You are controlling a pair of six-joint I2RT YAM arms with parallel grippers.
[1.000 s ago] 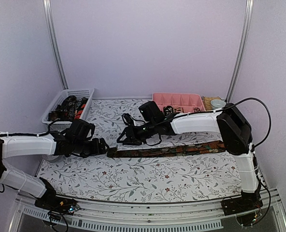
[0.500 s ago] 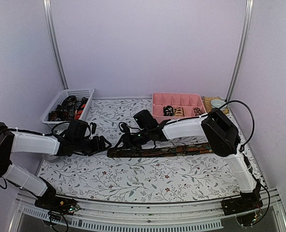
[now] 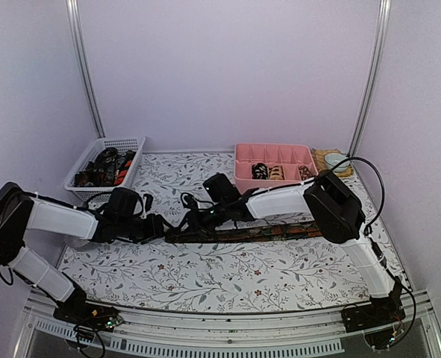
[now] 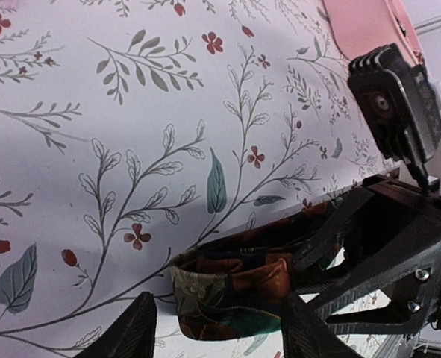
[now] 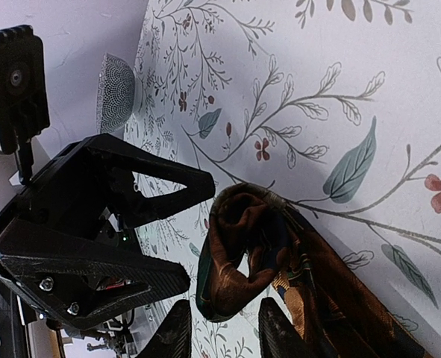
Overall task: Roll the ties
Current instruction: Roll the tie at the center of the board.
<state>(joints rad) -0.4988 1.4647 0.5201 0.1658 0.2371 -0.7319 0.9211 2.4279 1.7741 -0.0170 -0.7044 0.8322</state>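
A dark brown patterned tie (image 3: 265, 231) lies flat across the middle of the table, its left end folded into a small curl (image 4: 227, 294). My left gripper (image 3: 157, 227) comes at that curl from the left. Its jaws are open, and its fingertips (image 4: 142, 328) straddle the curl with a gap on the left side. My right gripper (image 3: 192, 221) comes from the other side. It is open too, and its fingertips (image 5: 177, 332) flank the curled end (image 5: 239, 261) closely. The two grippers almost touch each other over the tie's end.
A pink compartment tray (image 3: 274, 151) at the back right holds rolled ties (image 3: 269, 171). A white mesh basket (image 3: 108, 141) at the back left holds more ties (image 3: 104, 165). A small bowl (image 3: 336, 159) sits right of the tray. A floral cloth (image 3: 227, 272) covers the table.
Both grippers have closed in on the tie's left end, left moving right, right moving left and down. Both pairs of jaws have narrowed. The tie's end is still curled.
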